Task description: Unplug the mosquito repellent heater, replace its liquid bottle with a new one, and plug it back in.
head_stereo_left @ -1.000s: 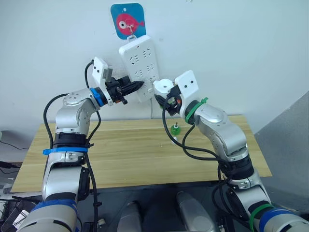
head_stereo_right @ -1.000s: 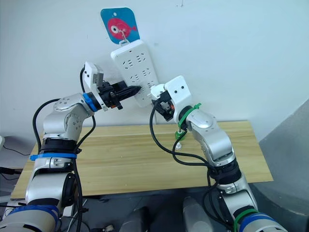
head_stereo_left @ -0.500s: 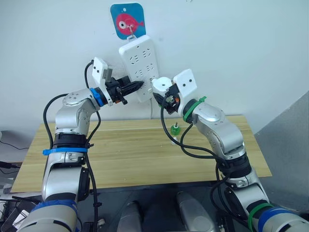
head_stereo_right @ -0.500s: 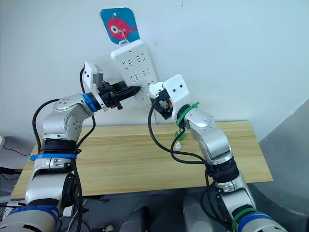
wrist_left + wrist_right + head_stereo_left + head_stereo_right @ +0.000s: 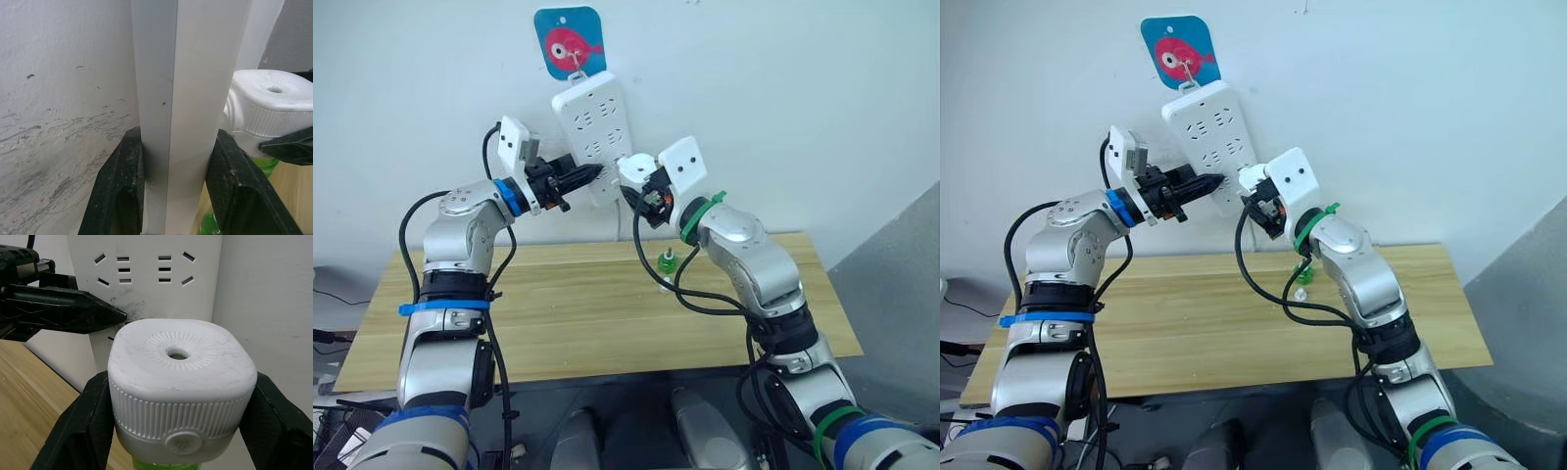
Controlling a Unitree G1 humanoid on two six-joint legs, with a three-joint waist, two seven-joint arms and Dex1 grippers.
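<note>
The white mosquito repellent heater [image 5: 181, 367] is held in my right gripper [image 5: 642, 182], which is shut on its sides. A green bottle [image 5: 166, 465] shows under the heater. The heater hangs just right of the lower end of the white power strip [image 5: 595, 127] on the wall, apart from its sockets. My left gripper [image 5: 591, 174] is shut on the strip's left edge, one finger [image 5: 122, 186] on each side. A second small green bottle [image 5: 668, 261] stands on the table below my right wrist. I cannot tell which of the two is the new one.
The power strip hangs tilted from a blue plaque with a pink fish [image 5: 569, 41]. The wooden table [image 5: 558, 313] runs along the wall beneath both arms. A small whitish cap [image 5: 1301, 294] lies beside the standing bottle. My right arm's black cables loop over the table.
My right gripper has moved the heater only slightly to the left, beside the power strip. The left gripper has kept its hold on the strip.
</note>
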